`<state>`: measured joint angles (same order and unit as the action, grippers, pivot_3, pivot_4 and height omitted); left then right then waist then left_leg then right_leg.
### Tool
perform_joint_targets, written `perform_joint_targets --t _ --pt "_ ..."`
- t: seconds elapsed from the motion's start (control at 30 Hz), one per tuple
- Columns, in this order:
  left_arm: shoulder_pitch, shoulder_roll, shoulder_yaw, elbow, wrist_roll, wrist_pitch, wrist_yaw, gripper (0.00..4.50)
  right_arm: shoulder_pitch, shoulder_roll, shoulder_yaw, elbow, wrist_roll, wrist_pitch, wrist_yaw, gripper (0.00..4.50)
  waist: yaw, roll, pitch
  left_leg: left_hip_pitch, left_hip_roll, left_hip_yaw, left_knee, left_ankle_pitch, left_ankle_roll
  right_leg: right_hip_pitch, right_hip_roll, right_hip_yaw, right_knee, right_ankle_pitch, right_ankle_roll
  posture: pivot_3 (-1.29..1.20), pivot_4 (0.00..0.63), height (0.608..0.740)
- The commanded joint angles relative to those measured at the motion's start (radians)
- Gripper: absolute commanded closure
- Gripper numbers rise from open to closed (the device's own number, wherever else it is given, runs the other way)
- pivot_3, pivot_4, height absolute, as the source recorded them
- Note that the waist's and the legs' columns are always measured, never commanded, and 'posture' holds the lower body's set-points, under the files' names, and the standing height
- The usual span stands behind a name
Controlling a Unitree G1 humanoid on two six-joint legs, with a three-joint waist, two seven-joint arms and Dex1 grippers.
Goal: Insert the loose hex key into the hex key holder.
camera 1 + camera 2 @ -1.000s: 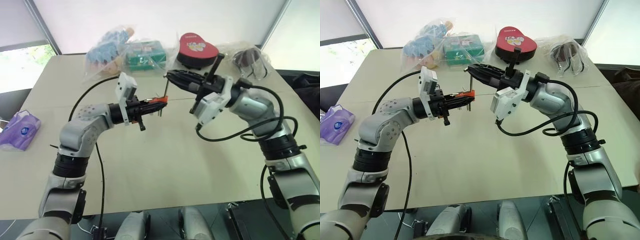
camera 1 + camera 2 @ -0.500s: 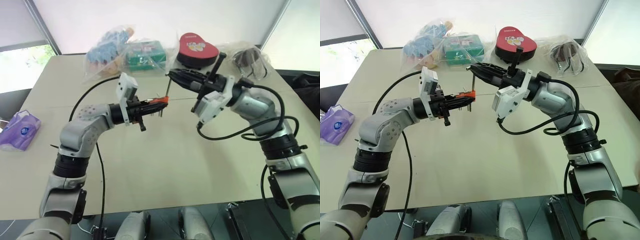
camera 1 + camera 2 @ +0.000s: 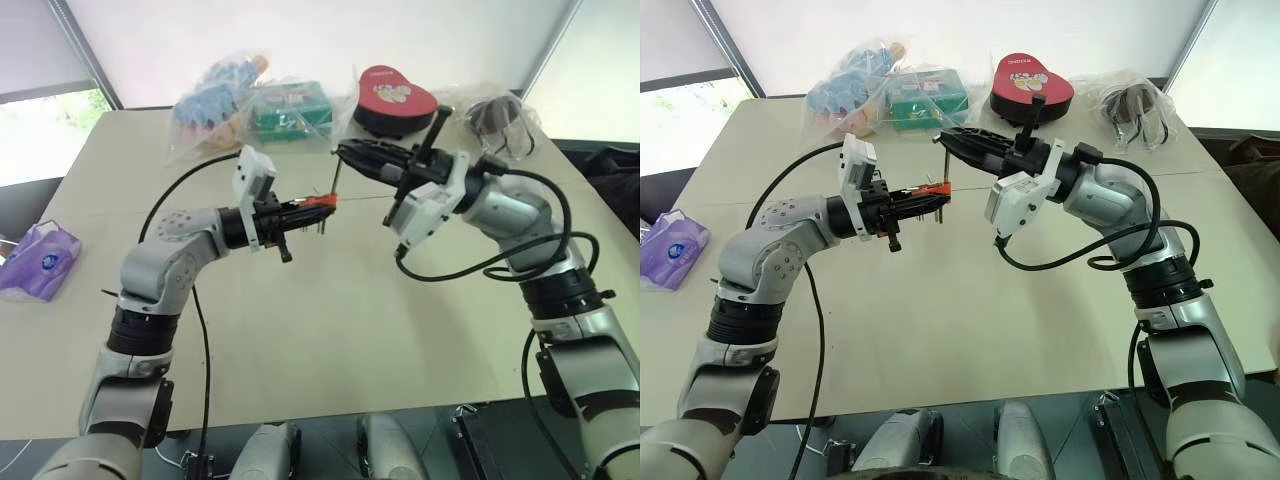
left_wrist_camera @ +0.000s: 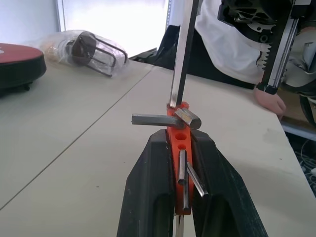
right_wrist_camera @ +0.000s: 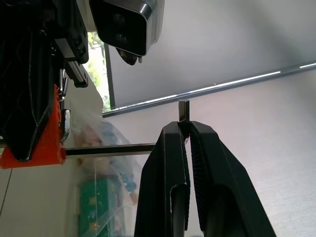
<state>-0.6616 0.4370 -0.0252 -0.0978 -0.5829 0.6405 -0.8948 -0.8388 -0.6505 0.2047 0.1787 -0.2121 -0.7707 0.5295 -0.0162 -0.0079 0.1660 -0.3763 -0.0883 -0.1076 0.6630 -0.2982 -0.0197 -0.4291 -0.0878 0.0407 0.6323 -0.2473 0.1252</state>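
Note:
My left gripper (image 3: 318,203) is shut on the hex key holder (image 3: 320,200), a small orange-red block held level above the table with dark keys sticking out of it. In the left wrist view the hex key holder (image 4: 177,143) sits between the black fingers (image 4: 148,187). My right gripper (image 3: 341,151) is shut on the short arm of the loose hex key (image 3: 335,175), just above the block. The key's long arm (image 5: 108,148) runs to the holder's (image 5: 34,145) outer end. Whether its tip sits in a hole I cannot tell.
Along the far edge of the table (image 3: 330,320) lie a red heart-shaped box (image 3: 392,98), a bagged green box (image 3: 288,108), a bag of blue items (image 3: 215,95) and a bag with a dark object (image 3: 495,118). A purple pack (image 3: 38,255) lies far left. A person's hand (image 4: 269,101) rests on the table's edge.

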Motion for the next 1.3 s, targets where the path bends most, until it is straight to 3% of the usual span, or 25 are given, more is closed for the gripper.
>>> perform_joint_targets --t 0.03,0.6,0.63,0.7,0.8,1.1,1.3 --pt "-0.019 0.003 0.012 -0.012 0.001 -0.030 -0.009 4.50 -0.001 -0.009 -0.034 -0.040 0.026 -0.002 0.007 4.49 0.000 0.000 0.000 0.000 0.000 0.000 0.000 0.000 0.000 0.000 0.000 0.000 0.000 0.000 0.000 0.00 0.150 0.740" --pt "-0.020 -0.001 0.007 -0.045 -0.009 -0.021 -0.010 4.50 0.009 -0.001 -0.001 -0.007 0.043 0.006 0.073 4.49 0.000 0.000 0.000 0.000 0.000 0.000 0.000 0.000 0.000 0.000 0.000 0.000 0.000 0.000 0.000 0.00 0.150 0.740" --pt "-0.020 -0.001 0.006 -0.047 -0.009 -0.020 -0.010 4.50 0.008 0.002 0.001 -0.003 0.044 0.007 0.078 3.77 0.000 0.000 0.000 0.000 0.000 0.000 0.000 0.000 0.000 0.000 0.000 0.000 0.000 0.000 0.000 0.00 0.150 0.740" --pt "-0.016 -0.002 0.004 -0.054 -0.009 -0.018 -0.009 4.50 0.004 0.009 0.002 0.006 0.042 0.008 0.084 3.08 0.000 0.000 0.000 0.000 0.000 0.000 0.000 0.000 0.000 0.000 0.000 0.000 0.000 0.000 0.000 0.00 0.150 0.740" --pt "-0.012 -0.003 0.003 -0.061 -0.009 -0.015 -0.007 4.50 0.011 0.013 0.003 0.012 0.049 0.022 0.096 1.46 0.000 0.000 0.000 0.000 0.000 0.000 0.000 0.000 0.000 0.000 0.000 0.000 0.000 0.000 0.000 0.00 0.150 0.740" --pt "0.005 -0.013 0.009 -0.063 -0.015 0.000 0.011 4.50 0.164 -0.020 -0.028 -0.081 0.114 0.122 0.132 1.46 0.003 0.000 0.000 0.000 0.000 -0.001 0.000 0.000 0.000 0.000 0.000 0.000 0.000 0.000 0.000 0.00 0.150 0.740" --pt "0.013 -0.062 -0.005 -0.041 -0.018 0.008 0.030 4.50 0.402 -0.062 -0.137 -0.270 0.220 0.371 0.128 1.46 0.007 0.000 0.000 -0.001 0.000 -0.001 0.001 0.000 0.000 0.001 0.000 0.000 0.000 0.000 0.000 0.00 0.150 0.740"
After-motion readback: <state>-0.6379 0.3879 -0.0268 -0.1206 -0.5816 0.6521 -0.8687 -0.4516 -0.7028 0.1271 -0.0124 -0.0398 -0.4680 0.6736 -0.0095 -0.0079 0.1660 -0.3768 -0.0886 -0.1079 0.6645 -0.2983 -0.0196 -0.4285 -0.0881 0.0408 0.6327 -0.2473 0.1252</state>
